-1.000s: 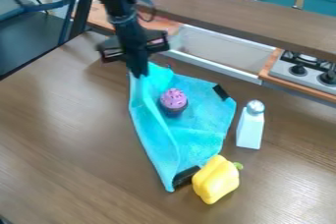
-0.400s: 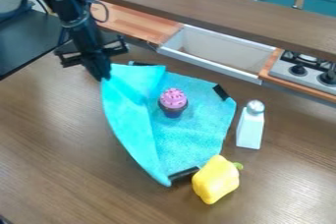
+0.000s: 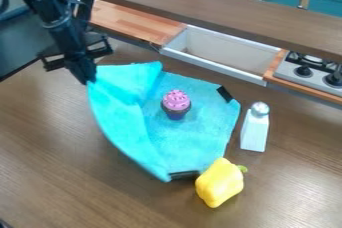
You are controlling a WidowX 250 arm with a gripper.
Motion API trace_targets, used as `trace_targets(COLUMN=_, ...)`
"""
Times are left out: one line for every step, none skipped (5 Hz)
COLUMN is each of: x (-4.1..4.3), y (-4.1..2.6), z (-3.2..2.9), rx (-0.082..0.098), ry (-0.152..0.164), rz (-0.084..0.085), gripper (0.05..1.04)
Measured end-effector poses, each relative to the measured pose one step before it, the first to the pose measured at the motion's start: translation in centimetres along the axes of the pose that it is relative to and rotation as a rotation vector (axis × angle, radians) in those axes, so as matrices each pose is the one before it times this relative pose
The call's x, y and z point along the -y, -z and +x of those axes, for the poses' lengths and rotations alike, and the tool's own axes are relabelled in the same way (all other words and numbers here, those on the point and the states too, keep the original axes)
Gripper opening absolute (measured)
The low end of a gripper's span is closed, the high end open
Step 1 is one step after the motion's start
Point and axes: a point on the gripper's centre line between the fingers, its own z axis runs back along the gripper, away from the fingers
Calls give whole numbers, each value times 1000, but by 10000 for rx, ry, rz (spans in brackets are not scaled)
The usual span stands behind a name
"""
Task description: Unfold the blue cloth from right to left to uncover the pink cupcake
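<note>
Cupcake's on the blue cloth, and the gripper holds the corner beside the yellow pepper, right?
Not beside the yellow pepper: the camera view shows the gripper holding the blue cloth by its upper-left corner. The cupcake is on it.

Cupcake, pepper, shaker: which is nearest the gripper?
The pink-topped cupcake. It stands on the blue cloth; the yellow pepper and white shaker are both farther from the gripper.

One cloth, one cupcake, one shaker, one pepper
</note>
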Motion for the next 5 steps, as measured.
trace_targets(x=-947, y=-408, z=43, rx=-177, ry=-169, rz=125, gripper=49)
trace_targets(x=-839, y=-52, z=-41, rx=-86, ry=39, rz=259, gripper=49)
trace_targets(x=-982, y=226, z=208, rx=132, ry=158, rz=460, gripper=49)
trace_targets(x=-865, y=580, z=-516, rx=-4, ry=-134, rz=431, gripper=49)
trace_targets(x=-409, y=238, z=-82, rx=97, ry=-84, rz=213, gripper=50)
